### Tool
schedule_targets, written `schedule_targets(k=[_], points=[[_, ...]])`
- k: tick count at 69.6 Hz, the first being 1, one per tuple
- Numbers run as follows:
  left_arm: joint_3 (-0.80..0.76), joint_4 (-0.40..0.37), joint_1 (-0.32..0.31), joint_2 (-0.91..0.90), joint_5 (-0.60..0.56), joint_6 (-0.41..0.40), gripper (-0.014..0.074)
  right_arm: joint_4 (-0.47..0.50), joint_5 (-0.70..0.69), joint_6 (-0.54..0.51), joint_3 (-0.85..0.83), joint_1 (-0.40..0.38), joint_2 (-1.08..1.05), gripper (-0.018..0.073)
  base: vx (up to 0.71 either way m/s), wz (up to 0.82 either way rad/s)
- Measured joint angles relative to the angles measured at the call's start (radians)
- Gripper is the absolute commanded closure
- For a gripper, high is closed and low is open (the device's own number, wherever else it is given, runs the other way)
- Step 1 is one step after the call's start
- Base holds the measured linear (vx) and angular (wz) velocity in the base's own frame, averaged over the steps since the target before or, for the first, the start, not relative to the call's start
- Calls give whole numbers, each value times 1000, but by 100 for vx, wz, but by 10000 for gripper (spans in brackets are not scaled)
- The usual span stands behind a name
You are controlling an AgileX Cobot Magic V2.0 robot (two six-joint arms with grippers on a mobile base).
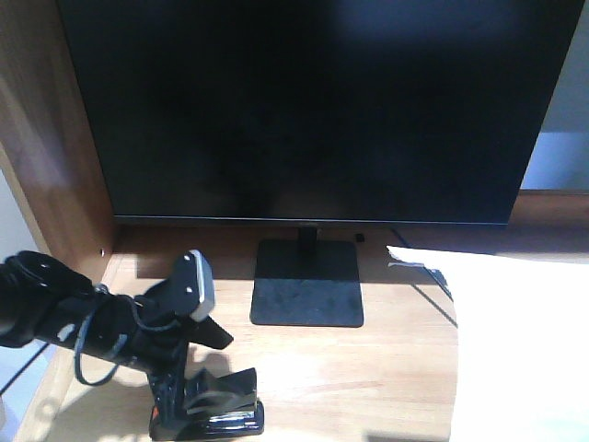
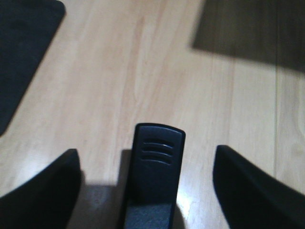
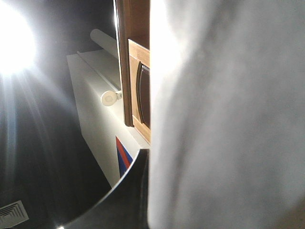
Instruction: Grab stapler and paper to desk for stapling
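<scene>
Black stapler (image 2: 155,167) is framed between wide-spread left fingers (image 2: 47,198) on the desk (image 2: 143,71); right fingers' (image 3: 121,202) spread cannot be told.

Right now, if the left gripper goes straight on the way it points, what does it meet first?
Likely the stapler, which sits between the open fingers of the left gripper; the fingertips would straddle it and come down on the desk. Depth is unclear from the wrist view.
</scene>
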Motion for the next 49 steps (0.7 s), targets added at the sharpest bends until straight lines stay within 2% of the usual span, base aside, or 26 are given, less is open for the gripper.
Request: schedule_targets(k=[32,49], points=[[0,0,4,-82,8,-9,597,0,0,0,0,0,0,564,0,0],[0,1,4,-82,9,-9,604,0,0,0,0,0,0,564,0,0]])
